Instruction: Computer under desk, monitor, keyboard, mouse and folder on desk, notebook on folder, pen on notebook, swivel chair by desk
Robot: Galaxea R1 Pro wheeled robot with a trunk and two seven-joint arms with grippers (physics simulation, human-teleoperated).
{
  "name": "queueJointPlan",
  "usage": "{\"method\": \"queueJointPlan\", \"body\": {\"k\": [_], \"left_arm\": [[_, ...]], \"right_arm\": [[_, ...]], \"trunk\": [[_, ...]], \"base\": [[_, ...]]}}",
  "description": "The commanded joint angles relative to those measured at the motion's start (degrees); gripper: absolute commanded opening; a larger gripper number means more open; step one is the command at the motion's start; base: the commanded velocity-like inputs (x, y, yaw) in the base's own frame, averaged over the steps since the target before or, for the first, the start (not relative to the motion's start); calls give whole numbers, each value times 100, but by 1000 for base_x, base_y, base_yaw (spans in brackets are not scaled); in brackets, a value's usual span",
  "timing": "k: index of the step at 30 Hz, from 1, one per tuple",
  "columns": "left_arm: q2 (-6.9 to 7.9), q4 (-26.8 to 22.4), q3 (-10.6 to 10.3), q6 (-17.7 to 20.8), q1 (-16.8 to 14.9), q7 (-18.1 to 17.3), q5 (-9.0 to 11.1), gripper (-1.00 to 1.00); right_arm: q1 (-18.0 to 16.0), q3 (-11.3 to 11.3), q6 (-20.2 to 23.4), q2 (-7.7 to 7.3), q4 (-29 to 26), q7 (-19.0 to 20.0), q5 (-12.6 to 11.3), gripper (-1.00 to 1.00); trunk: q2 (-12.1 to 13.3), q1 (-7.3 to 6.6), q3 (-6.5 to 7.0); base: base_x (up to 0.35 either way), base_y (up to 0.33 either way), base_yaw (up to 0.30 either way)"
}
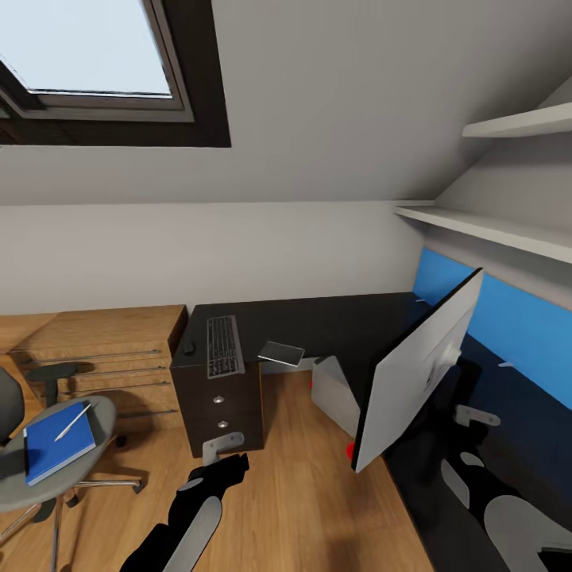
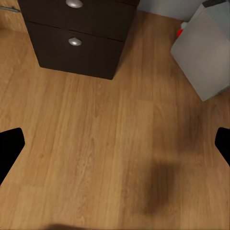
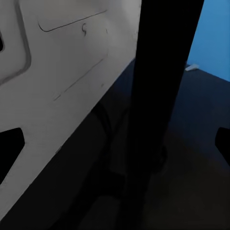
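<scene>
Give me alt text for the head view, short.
An L-shaped black desk wraps the room's corner, with a keyboard and mouse on its far wing and the monitor seen from behind on the near wing at right. At lower left, a swivel chair holds a blue folder with a pen on it.

No readable text, label, brand, number or sign shows anywhere; the keyboard's key legends are too small.
</scene>
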Motion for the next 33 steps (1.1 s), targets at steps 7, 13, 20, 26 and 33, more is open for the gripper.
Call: {"method": "queueJointPlan", "body": {"k": [7, 13, 20, 26, 33], "left_arm": [[0, 1, -13, -42, -6, 46, 51, 100], [-5, 6, -13, -48, -6, 46, 55, 100], [-5, 6, -13, -50, -6, 46, 48, 100], [-7, 6, -13, -50, -6, 46, 53, 100], [-7, 11, -13, -50, -6, 46, 55, 100]], "right_arm": [[-6, -4, -25, 1, 10, 3, -32, 100], [-7, -7, -25, -6, 13, 1, -38, 100], [-6, -61, -15, -142, 20, -147, -78, 100], [-6, -66, -12, -184, 21, -234, -98, 100], [-7, -66, -27, -192, 21, -339, -102, 100]], "trunk": [[-10, 2, -10], [-10, 2, -10], [-10, 2, -10], [-10, 2, -10], [-10, 2, -10]], "base": [[0, 18, 0], [0, 1, 0], [64, 0, 0], [156, 0, 0], [27, 0, 0]]}}
